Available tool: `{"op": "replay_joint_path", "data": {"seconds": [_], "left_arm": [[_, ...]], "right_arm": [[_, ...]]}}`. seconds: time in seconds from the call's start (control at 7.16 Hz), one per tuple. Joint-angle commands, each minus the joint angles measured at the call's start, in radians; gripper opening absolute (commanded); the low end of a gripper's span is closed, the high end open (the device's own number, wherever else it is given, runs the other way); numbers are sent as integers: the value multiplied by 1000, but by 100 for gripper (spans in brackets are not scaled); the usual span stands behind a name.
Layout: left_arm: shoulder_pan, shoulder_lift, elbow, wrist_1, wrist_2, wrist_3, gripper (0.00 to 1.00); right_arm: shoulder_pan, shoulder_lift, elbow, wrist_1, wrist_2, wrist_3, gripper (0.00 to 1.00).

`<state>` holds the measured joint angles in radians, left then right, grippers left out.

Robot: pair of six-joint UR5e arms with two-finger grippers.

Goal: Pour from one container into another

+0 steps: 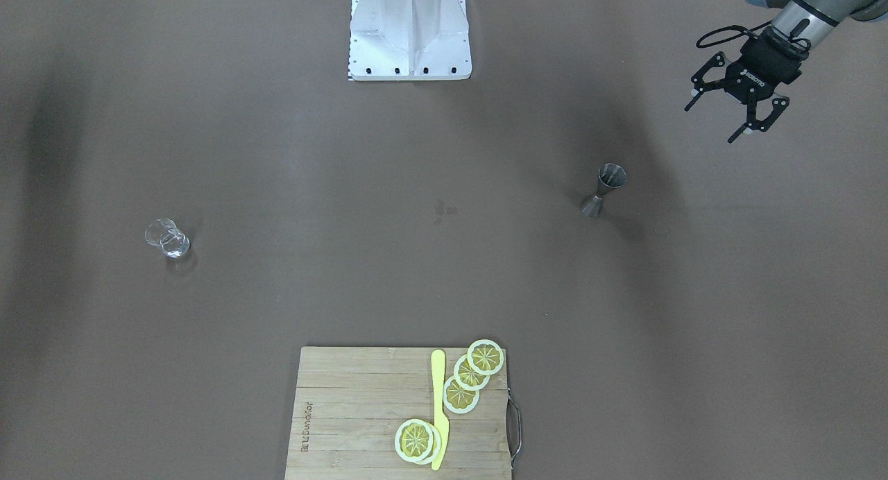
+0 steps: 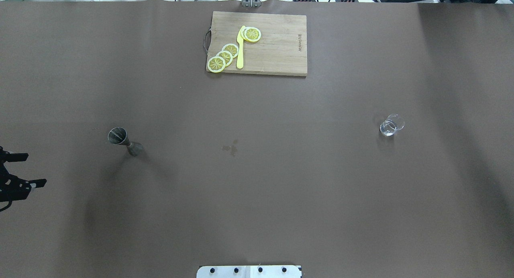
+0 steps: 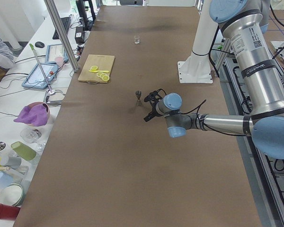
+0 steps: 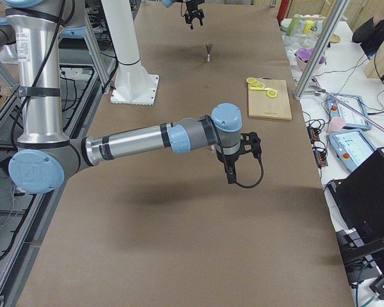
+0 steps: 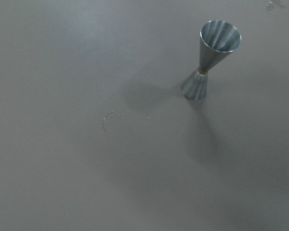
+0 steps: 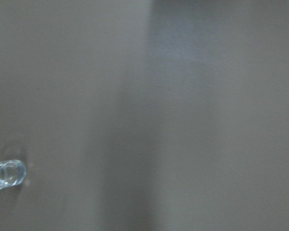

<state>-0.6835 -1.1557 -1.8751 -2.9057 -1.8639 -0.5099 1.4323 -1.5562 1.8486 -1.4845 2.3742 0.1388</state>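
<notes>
- A brown table (image 1: pixel 208 119) fills the scene, with the robot's white base (image 1: pixel 409 36) at its near edge and a small damp mark (image 1: pixel 444 209) near the middle.
- The metal jigger (image 1: pixel 605 189) stands upright on the robot's left half of the table, its wider open cup on top, touching nothing.
- The small clear glass (image 1: pixel 166 238) stands upright on the robot's right half, well apart from the jigger (whether it holds liquid cannot be told).
- The left gripper (image 1: pixel 709 125) hovers above the table, off to the outer side of the jigger and apart from it. Its jaws are spread wide with nothing between them.
- The left wrist camera looks down on the jigger in its upper right, with a few tiny droplets (image 5: pixel 106 118) on the bare surface nearby.
- The right arm reaches out over the table in the right side view only, its jaws spread wide. Its wrist camera catches the glass at the lower left edge.
- At the far edge lies a wooden cutting board (image 1: pixel 361 410) with a yellow knife (image 1: pixel 438 410) and lemon slices (image 1: pixel 472 376) on it.
</notes>
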Motion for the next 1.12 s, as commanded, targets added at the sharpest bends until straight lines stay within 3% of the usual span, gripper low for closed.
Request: {"op": "replay_joint_path", "data": {"seconds": [0.0, 0.42, 0.56, 0.7, 0.98], "left_arm": [[225, 10, -6, -133, 375, -114, 98], [373, 2, 2, -211, 703, -113, 98], [472, 2, -2, -246, 848, -113, 98], [572, -1, -1, -241, 974, -111, 98], [721, -15, 25, -242, 1191, -114, 98]], "right_arm": [[-130, 88, 41, 4, -15, 13, 100], [-148, 82, 67, 10, -35, 6, 100], [-227, 96, 34, 13, -38, -1, 100], [-227, 82, 21, 22, -80, -4, 100], [-231, 39, 2, 206, -90, -57, 100]]}}
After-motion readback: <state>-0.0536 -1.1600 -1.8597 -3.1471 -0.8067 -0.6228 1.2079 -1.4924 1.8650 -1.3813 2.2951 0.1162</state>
